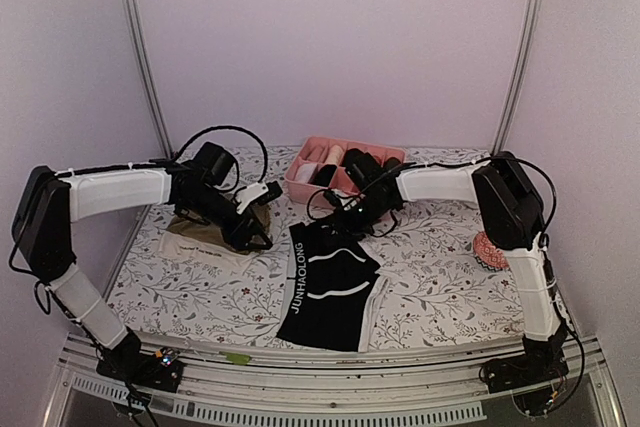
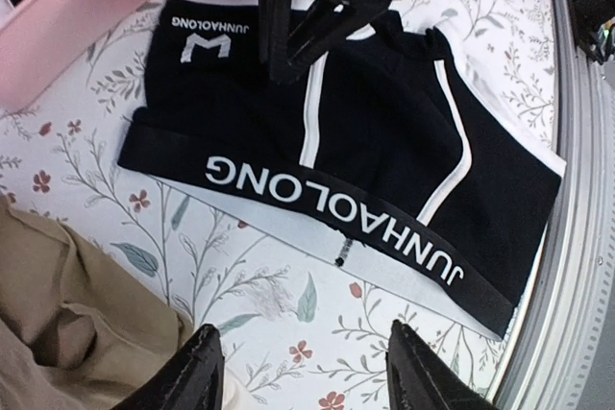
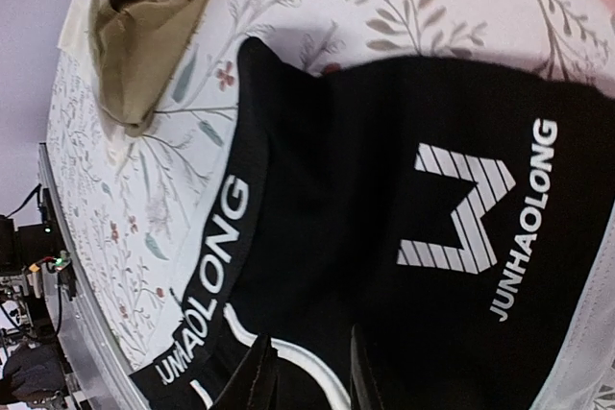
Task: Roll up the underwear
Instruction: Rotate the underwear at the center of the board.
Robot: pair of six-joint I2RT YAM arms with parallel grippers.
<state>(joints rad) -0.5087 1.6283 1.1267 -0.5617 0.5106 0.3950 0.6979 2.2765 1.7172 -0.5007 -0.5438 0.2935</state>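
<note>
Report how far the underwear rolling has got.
Done: rolled pieces appear to sit in the pink box. In hand: the black briefs lie flat, the right gripper at their far edge; grip unclear. The left gripper hangs open beside the olive pair. Left: both the black briefs and the crumpled olive pair are unrolled.

Left pincer (image 2: 301, 333) wide apart.
</note>
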